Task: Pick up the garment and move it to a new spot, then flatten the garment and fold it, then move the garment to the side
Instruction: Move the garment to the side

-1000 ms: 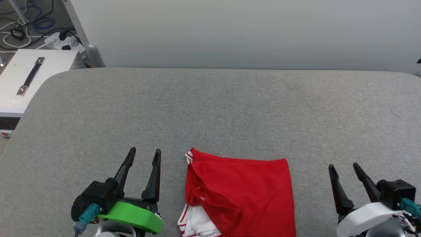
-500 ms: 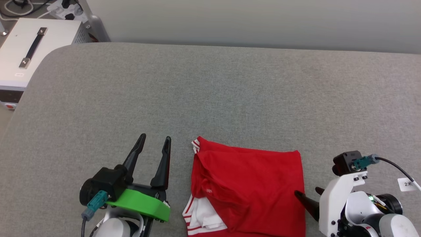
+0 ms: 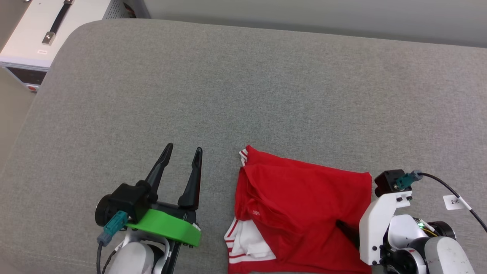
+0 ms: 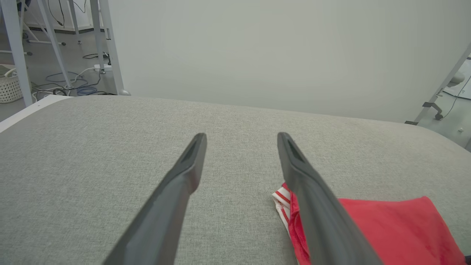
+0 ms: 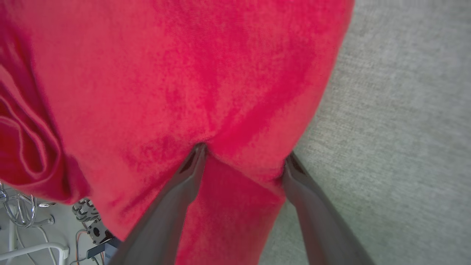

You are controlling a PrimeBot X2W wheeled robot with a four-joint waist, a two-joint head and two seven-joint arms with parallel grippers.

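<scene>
While the folded red garment (image 3: pixel 304 201) lies at the near middle of the grey bench (image 3: pixel 266 76), its white striped sleeve (image 3: pixel 247 243) showing at the near left corner, the left end effector (image 3: pixel 184 147) hovers just left of it, fingers apart with nothing between them. The right end effector (image 5: pixel 244 151), fingers also spread, has its tips pressed down at the garment's right edge.

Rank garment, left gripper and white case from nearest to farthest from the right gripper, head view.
1. The garment: against the right gripper's fingers.
2. The left gripper: across the garment, to the left.
3. The white case: far upper left, beyond the grey surface's corner.
</scene>
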